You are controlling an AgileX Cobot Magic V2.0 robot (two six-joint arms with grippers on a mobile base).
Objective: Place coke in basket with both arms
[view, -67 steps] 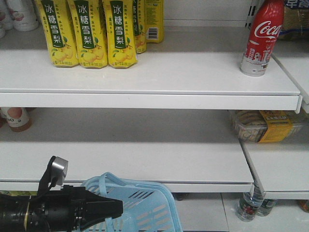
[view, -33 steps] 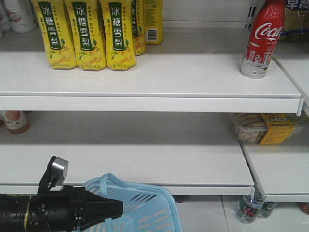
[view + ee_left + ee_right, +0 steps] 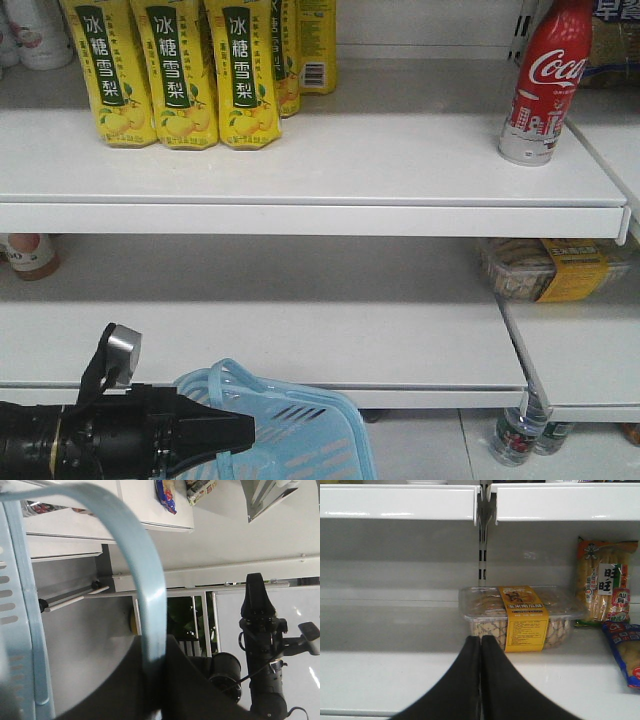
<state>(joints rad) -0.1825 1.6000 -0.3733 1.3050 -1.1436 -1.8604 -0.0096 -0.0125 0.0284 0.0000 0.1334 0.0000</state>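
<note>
The coke (image 3: 540,85) stands on the top shelf (image 3: 380,170) at 2 o'clock, cartons (image 3: 170,75) at 10 (same shelf); the basket (image 3: 300,435) lies below the lower shelf (image 3: 300,340), at 6.

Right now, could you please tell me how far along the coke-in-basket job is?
Looks done: the left gripper appears shut on the handle of the basket. In hand: the right gripper, shut and empty, faces a snack box on the lower shelf. Left: the coke stands untouched on the upper shelf, so picking and placing it remain.
</note>
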